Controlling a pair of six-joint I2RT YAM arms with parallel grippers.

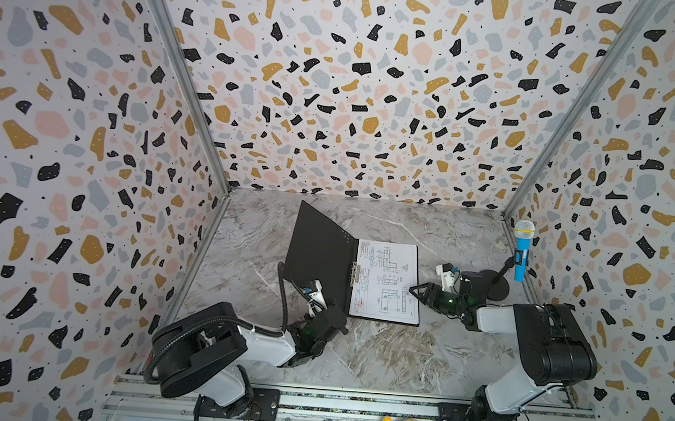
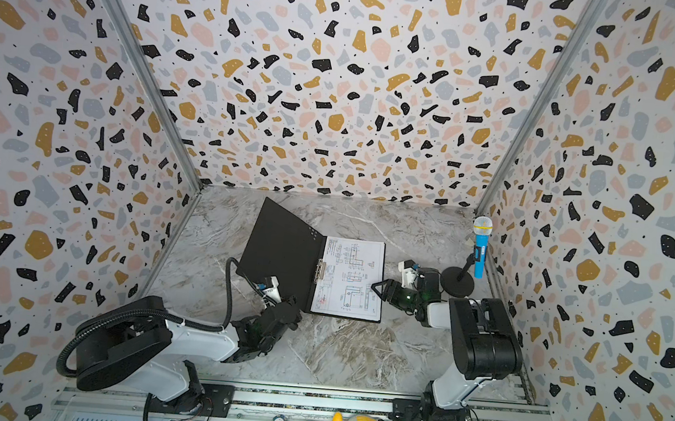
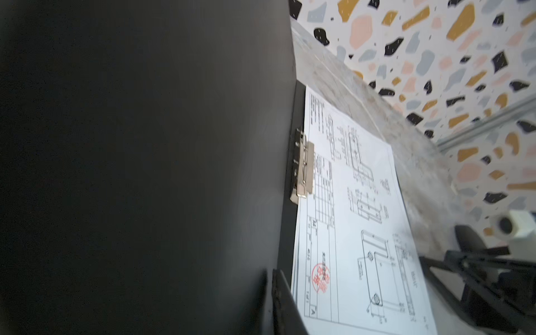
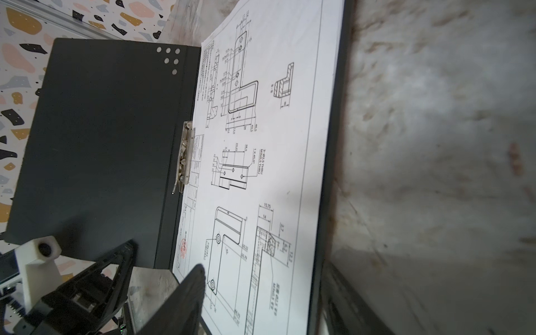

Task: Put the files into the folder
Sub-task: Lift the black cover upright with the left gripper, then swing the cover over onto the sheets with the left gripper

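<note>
In both top views the folder (image 1: 319, 256) is seen open on the table (image 1: 377, 361), with the files (image 1: 388, 282) on its right half and the drawing uppermost. The left gripper (image 1: 333, 311) appears pinched on the raised cover's near edge. The right gripper (image 1: 418, 290) is stationed at the sheets' outer edge. In the left wrist view, the sheets are seen at the metal clip (image 3: 303, 168). In the right wrist view, the right jaws are spread wide, with nothing gripped. Closing is judged in hand. Next, the right gripper should be cleared and the cover swung down.
</note>
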